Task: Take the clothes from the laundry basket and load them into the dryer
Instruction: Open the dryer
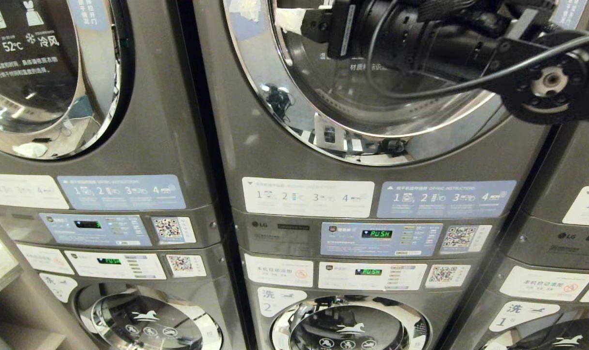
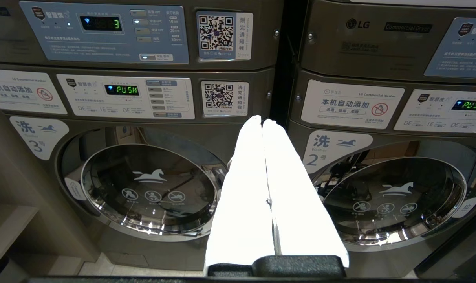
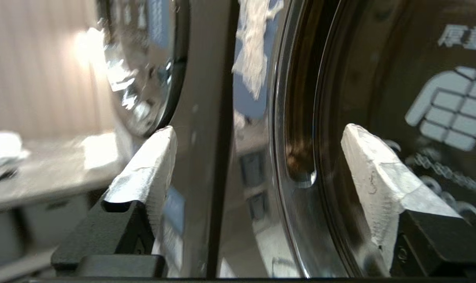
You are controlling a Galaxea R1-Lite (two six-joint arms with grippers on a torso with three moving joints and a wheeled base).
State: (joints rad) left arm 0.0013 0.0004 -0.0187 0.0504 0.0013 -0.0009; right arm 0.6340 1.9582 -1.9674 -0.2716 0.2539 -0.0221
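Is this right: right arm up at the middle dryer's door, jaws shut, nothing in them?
Not quite. The right wrist view shows the right gripper with jaws wide apart, not shut. The rest holds: nothing is between them, and the arm is up at the middle dryer's door.

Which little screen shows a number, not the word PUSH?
The upper screen on the left-hand machine shows a green 3. The screens below it and beside it read PUSH.

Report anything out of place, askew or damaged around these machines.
A torn whitish strip is stuck over the blue label at the left rim of the middle dryer's door. The upper dryer door looks shut and intact, and the other labels and panels sit straight. The right pincer is open and empty beside the door's chrome rim. The left pincer is shut, facing the lower washers.
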